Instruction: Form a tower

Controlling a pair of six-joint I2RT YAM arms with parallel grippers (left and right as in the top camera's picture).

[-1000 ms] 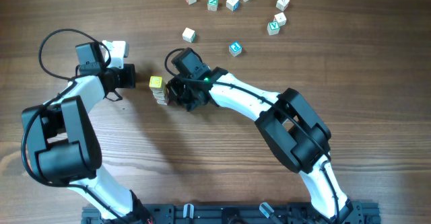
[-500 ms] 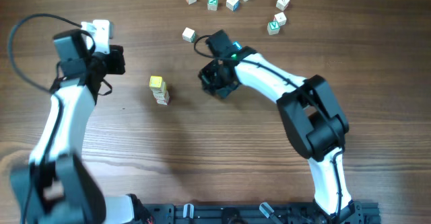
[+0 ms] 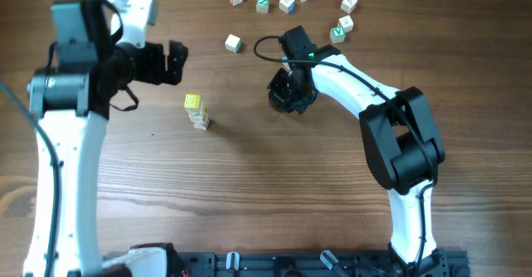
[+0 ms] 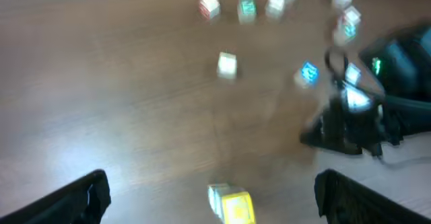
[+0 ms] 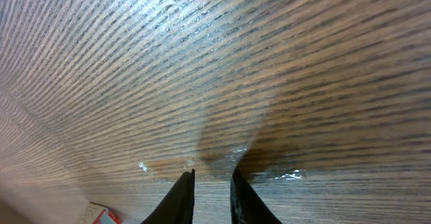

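Wood-grain brown table top (image 3: 249, 185) filled the overhead view. Left of its centre stood the slim tower (image 3: 197, 112) of tiny wooden letter cubes, a pale yellow cube (image 3: 193, 102) on top and white, red-marked cubes beneath it. The tower stood free, with nothing touching it. Up and to its left, the black left gripper (image 3: 174, 62) hung apart from the stack, jaws spread wide and nothing between them. In the left wrist view its two dark fingers (image 4: 84, 198) sat at the bottom corners of the frame, and the tower (image 4: 231, 204) showed blurred at the bottom edge between them. Right of the tower, in the upper middle of the overhead frame, the black right gripper (image 3: 291, 96) pointed down at bare wood, well apart from the stack. The right wrist view showed its fingertips (image 5: 180, 197) parted by only a narrow slit, holding nothing. Several loose letter cubes (image 3: 287, 4) lay scattered along the upper edge of the overhead frame, and one white cube (image 3: 233, 42) lay lower, between the two grippers. A blue-marked cube (image 4: 308, 72) appeared in the left wrist view just beside the right arm.
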